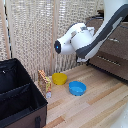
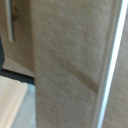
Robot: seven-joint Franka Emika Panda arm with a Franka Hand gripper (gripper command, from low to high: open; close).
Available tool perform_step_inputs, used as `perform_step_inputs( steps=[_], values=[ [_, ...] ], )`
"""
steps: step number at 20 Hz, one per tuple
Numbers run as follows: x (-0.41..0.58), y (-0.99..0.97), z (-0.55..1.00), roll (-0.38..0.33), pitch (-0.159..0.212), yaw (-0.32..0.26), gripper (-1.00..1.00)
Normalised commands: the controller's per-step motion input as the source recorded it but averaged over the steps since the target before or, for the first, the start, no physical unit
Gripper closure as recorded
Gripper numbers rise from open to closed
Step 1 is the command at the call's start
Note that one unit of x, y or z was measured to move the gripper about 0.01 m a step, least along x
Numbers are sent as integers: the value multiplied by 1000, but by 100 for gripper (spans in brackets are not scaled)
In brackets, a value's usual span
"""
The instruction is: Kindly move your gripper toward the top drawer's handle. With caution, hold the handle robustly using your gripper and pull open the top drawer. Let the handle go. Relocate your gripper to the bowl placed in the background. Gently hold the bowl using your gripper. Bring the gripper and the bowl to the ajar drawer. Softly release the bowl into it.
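Observation:
The yellow bowl [image 1: 59,78] sits on the wooden table in front of the woven screen. The dark-brown dresser [image 1: 116,55] stands at the exterior view's right, and my white arm covers most of its upper drawer front. One silver handle [image 1: 114,40] shows beside the arm. My gripper [image 1: 81,59] is a small dark shape under the arm's bulk, near the dresser's front and above the bowls; its fingers cannot be made out. The wrist view shows no fingers. It shows a silver bar [image 2: 10,22] on a brown front; I cannot tell which drawer it belongs to.
A blue bowl [image 1: 77,88] lies next to the yellow one. A small yellow box [image 1: 45,82] stands by a large black open case [image 1: 20,95] at the exterior view's left. A beige woven screen [image 1: 35,30] runs behind, and the dresser front fills most of the wrist view [image 2: 70,65]. A lower dresser handle [image 1: 106,61] shows.

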Motion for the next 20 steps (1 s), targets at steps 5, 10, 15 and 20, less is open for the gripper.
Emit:
perform_step_inputs(
  steps=[5,10,15,20],
  values=[
    [207,0,-1,375,-80,16,-100],
    [174,0,-1,375,-57,-10,-100],
    [239,37,-29,375,-15,-153,-100],
    [226,106,-26,375,-1,-184,-100]
  ],
)
